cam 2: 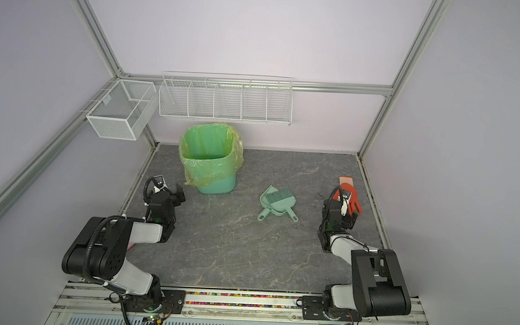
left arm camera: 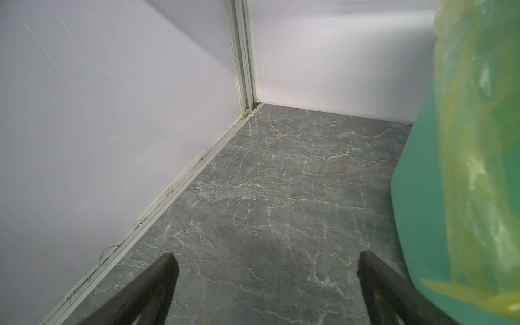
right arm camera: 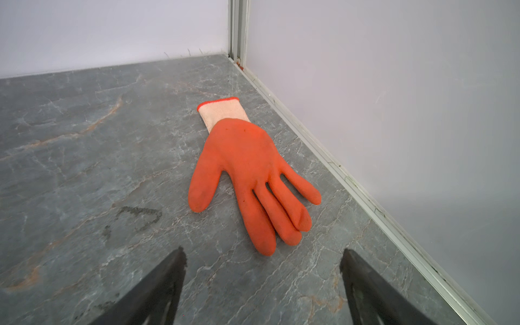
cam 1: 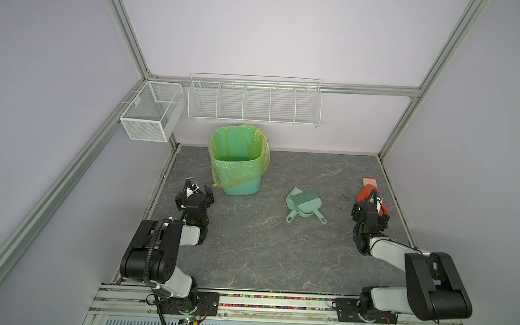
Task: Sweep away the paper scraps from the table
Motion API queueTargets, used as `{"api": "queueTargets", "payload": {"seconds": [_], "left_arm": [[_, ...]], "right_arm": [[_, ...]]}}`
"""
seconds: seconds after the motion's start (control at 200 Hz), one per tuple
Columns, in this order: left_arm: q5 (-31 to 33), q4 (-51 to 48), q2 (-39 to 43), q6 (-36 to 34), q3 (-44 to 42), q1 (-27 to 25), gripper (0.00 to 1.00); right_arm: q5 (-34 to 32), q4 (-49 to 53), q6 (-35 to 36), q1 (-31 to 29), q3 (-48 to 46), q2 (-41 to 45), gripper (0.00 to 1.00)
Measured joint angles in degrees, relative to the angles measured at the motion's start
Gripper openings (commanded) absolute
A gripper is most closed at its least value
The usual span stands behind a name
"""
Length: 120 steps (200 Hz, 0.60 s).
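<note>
No paper scraps showed anywhere on the table (cam 1: 247,246), where a brush (cam 1: 304,198) lay nested in its dustpan (cam 1: 307,209) near the middle of the tabletop. A lined bin (cam 1: 240,159) stood toward the far edge, with no scraps to be made out inside. The left gripper (left arm camera: 267,257) hung by the left edge beside the bin and the right gripper (right arm camera: 264,251) by the right edge, facing an orange glove (right arm camera: 247,168), both with jaws apart and empty. The sweeping looked done, and any further move would call only for a check for stray bits.
</note>
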State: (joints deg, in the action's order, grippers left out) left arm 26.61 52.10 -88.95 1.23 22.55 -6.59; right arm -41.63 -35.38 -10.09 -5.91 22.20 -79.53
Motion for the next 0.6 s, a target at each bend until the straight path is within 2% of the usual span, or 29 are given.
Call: {"api": "queueTargets", "payload": {"seconds": [0.28, 0.6], "left_arm": [[-0.74, 1.18, -0.22, 0.00, -0.31, 0.00, 0.99], [-0.96, 1.25, -0.22, 0.00, -0.31, 0.00, 0.99]], "right_arm": [[1.42, -8.68, 3.10, 0.20, -2.10, -1.40, 0.89], [13.25, -10.62, 8.68, 0.22, -0.76, -5.05, 0.89]]}}
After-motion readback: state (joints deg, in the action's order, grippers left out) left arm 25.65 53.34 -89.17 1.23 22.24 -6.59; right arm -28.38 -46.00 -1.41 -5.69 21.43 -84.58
